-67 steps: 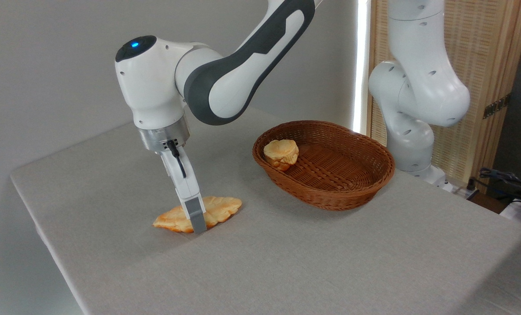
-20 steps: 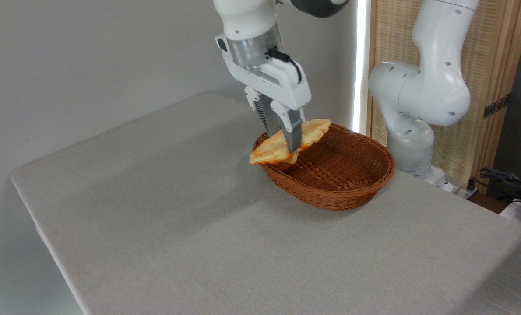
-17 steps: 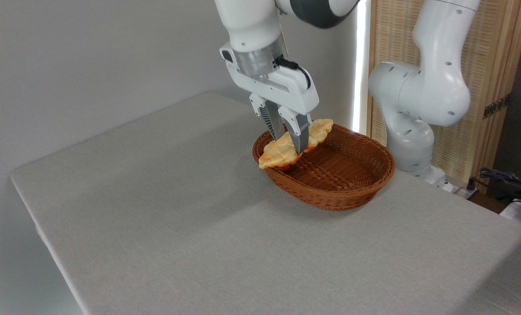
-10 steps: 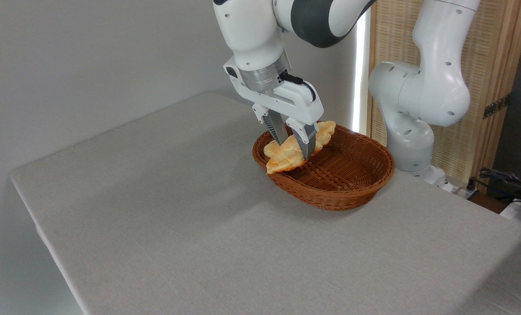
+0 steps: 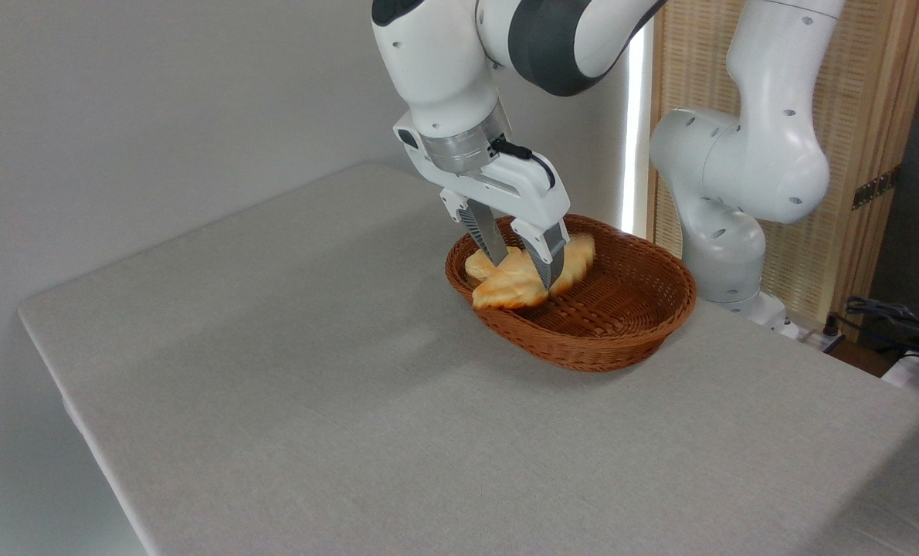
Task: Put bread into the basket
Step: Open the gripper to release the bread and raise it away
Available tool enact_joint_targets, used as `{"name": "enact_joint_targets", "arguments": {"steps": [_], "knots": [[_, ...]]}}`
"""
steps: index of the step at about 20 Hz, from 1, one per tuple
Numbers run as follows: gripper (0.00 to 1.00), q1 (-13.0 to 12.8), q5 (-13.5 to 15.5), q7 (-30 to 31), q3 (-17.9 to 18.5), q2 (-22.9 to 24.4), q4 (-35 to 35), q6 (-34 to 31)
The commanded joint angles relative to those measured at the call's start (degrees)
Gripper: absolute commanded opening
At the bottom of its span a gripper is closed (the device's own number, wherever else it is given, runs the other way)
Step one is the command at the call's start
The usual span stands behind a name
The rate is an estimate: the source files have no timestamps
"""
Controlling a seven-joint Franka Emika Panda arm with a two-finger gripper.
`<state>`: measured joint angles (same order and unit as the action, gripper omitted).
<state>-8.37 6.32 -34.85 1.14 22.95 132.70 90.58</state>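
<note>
**Bread over the basket**

Releasing the bread (image 5: 520, 284) from between both fingers (image 5: 548, 259) of the gripper (image 5: 525, 270), opening around the pastry's middle. Leaving it tilted inside the basket (image 5: 622, 340), near its left end, just under the hand. Peeking out behind the left finger: a round bun (image 5: 476, 264). Stretching away below: the table (image 5: 313, 386).

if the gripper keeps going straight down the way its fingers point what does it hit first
Probably the basket's woven floor. The gripper, opening to release the bread, points down and slightly right into the basket's left end. The bread would touch first, though depth is hard to judge.
</note>
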Motion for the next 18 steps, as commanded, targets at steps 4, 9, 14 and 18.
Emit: {"name": "enact_joint_targets", "arguments": {"steps": [4,9,14,18], "knots": [[1.0,-0.51,0.63,0.22,0.35,-0.01,-0.25,0.3],[1.0,-0.51,0.54,0.05,-0.09,-0.01,-3.93,0.73],[1.0,-0.51,0.72,0.05,-0.09,-1.5,-9.81,6.79],[1.0,-0.51,0.8,0.05,0.44,-6.42,-16.75,11.54]]}}
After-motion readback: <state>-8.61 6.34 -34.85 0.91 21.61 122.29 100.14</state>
